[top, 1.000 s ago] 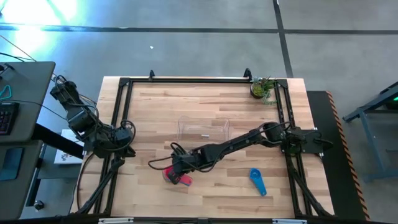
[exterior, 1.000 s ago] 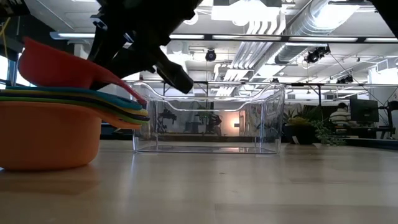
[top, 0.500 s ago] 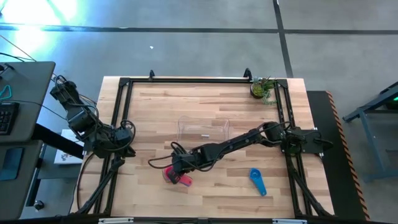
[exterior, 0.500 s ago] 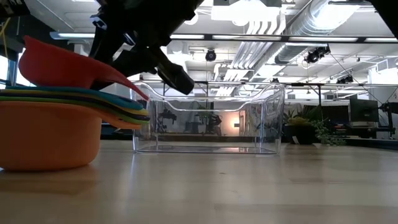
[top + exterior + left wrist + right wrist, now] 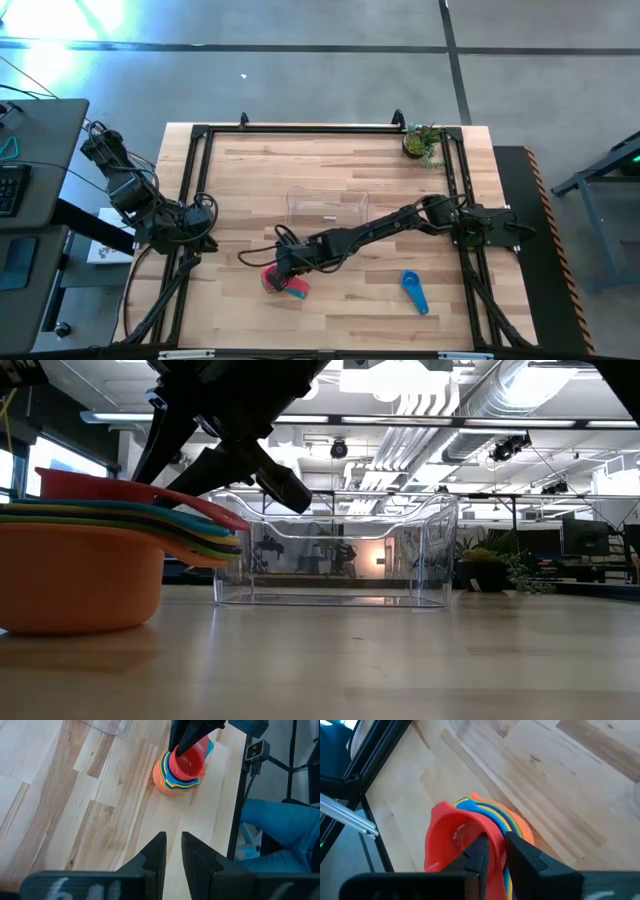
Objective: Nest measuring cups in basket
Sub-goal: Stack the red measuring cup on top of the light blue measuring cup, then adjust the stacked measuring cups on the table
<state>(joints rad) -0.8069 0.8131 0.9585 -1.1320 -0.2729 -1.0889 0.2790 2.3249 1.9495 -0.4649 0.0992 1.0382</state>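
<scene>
A stack of nested measuring cups (image 5: 282, 282) stands on the table in front of the basket, an orange one (image 5: 75, 575) at the bottom. A coral cup (image 5: 447, 842) lies level on top of the stack. My right gripper (image 5: 496, 847) hangs over the stack, narrowly open, with a finger on each side of the coral cup's wall. The clear basket (image 5: 328, 209) stands behind the stack on its flat bottom. A blue cup (image 5: 414, 291) lies alone to the right. My left gripper (image 5: 173, 851) waits at the table's left edge, narrowly open, with nothing between its fingers. My right gripper comes slanting down from the table's right, its fingers (image 5: 480, 851) standing on either side of the coral cup's wall (image 5: 495, 836) at the handle side. I cannot tell whether they touch it. The cup rests level in the stack.
A small potted plant (image 5: 421, 141) stands at the far right corner. A black frame (image 5: 300, 130) runs along the table's edges. Bare wood lies between the stack and the blue cup, and to the left of the stack.
The coral cup, held tilted over the stack a second ago, has dropped level into the stack. In the low view my right gripper's fingers have parted and let it go, while the hand has stayed in place.
</scene>
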